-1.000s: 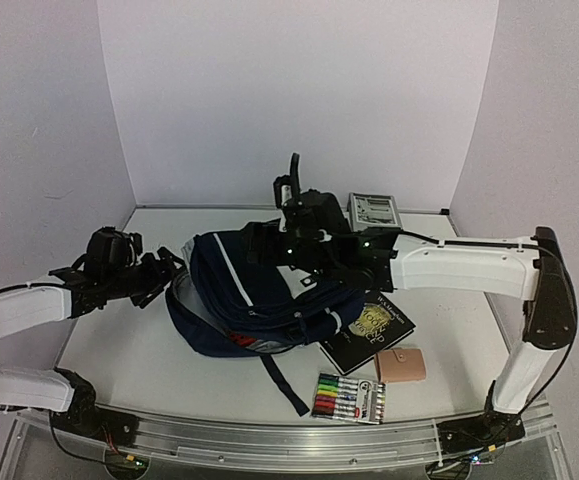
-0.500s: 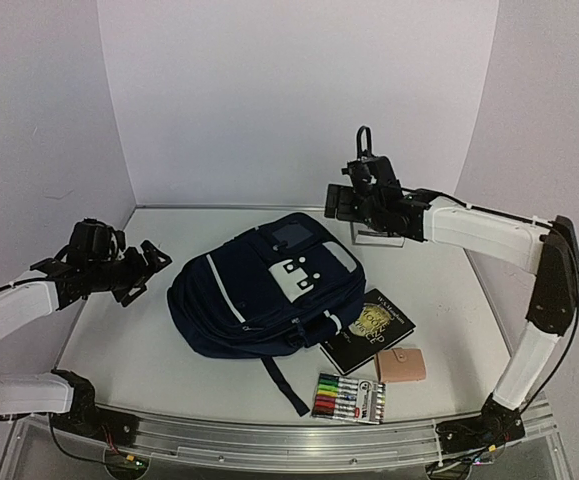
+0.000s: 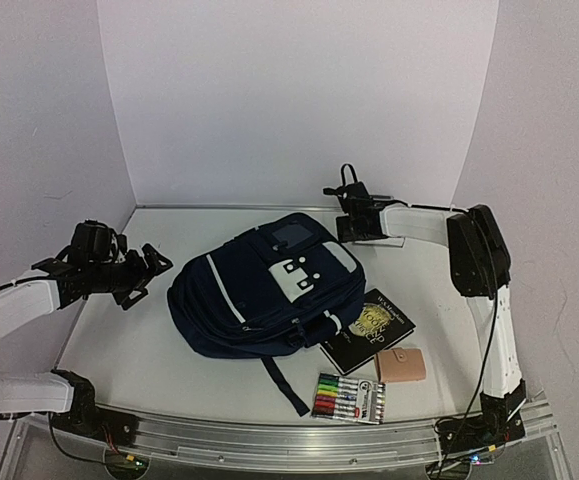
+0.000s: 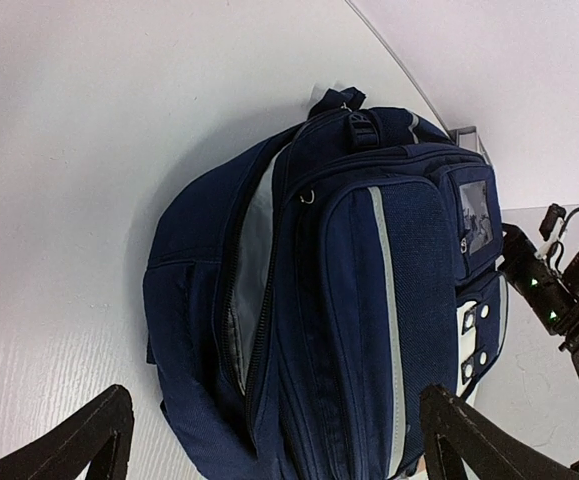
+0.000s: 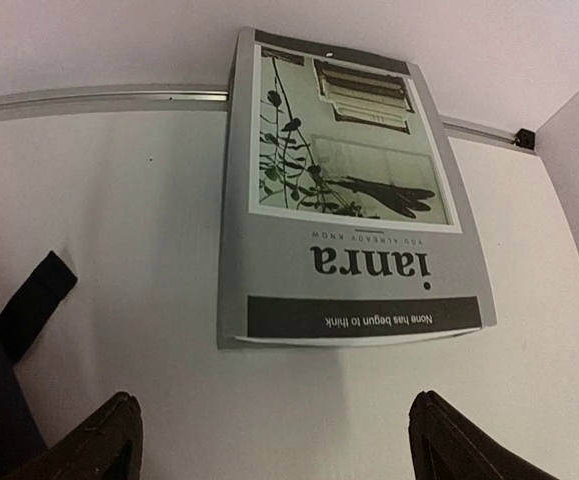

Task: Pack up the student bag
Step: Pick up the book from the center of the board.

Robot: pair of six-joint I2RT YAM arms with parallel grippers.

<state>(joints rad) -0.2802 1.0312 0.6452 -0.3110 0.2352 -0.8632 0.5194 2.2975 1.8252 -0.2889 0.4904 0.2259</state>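
Right tool [image 5: 274, 437] lowered over booklet [image 5: 344, 200], bag [image 3: 264, 285] beside

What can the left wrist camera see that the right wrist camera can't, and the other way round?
Only the left wrist view: the student bag almost whole, its zip gaping onto grey lining, with the right arm beyond. Only the right wrist view: a grey booklet flat by the back wall. Both: the white table and each camera's own fingertips, spread wide.

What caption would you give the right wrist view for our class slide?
Open right gripper faces the grey ianra book at the white table's back edge, title upside down.
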